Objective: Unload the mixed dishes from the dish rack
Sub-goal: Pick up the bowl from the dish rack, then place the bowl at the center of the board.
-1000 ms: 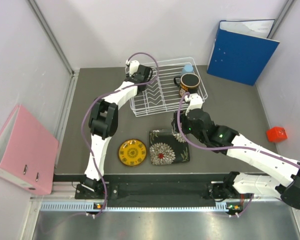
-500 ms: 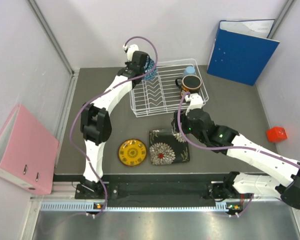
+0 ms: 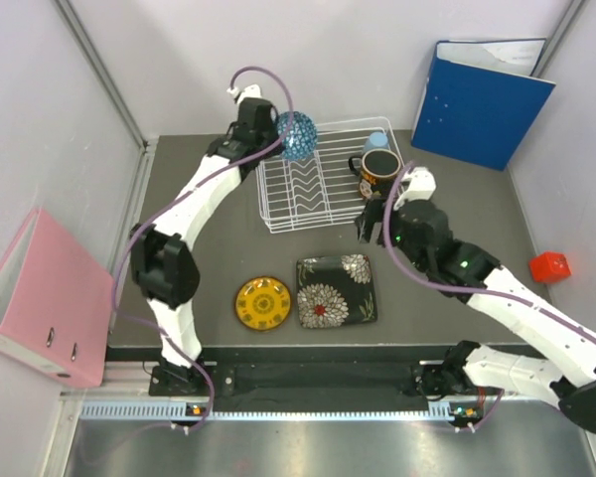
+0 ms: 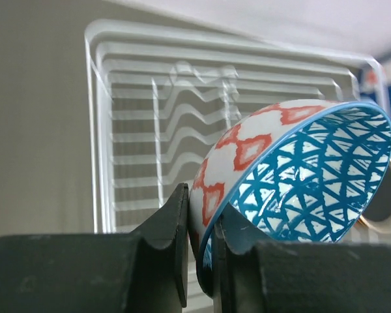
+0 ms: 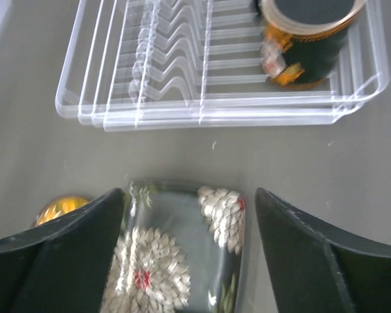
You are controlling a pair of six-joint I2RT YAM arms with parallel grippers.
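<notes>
My left gripper (image 3: 275,131) is shut on the rim of the blue mosaic bowl (image 3: 296,136) and holds it tilted above the far left corner of the white wire dish rack (image 3: 288,214). In the left wrist view the bowl (image 4: 300,173) sits between my fingers (image 4: 176,228). The dark mug (image 3: 377,167) and the light blue cup (image 3: 374,138) stand in the rack's right end. The black floral plate (image 3: 335,291) and the yellow plate (image 3: 262,302) lie on the table in front of the rack. My right gripper (image 3: 370,224) is open and empty above the table between rack and floral plate (image 5: 176,254).
A blue binder (image 3: 480,99) leans at the back right. A pink binder (image 3: 42,298) stands outside the left edge. A red object (image 3: 549,265) lies at the right wall. The mug (image 5: 303,45) shows in the right wrist view.
My left gripper has lifted the blue bowl up out of the rack's far left corner. My right arm has drawn back and up from the floral plate, toward the rack's right front.
</notes>
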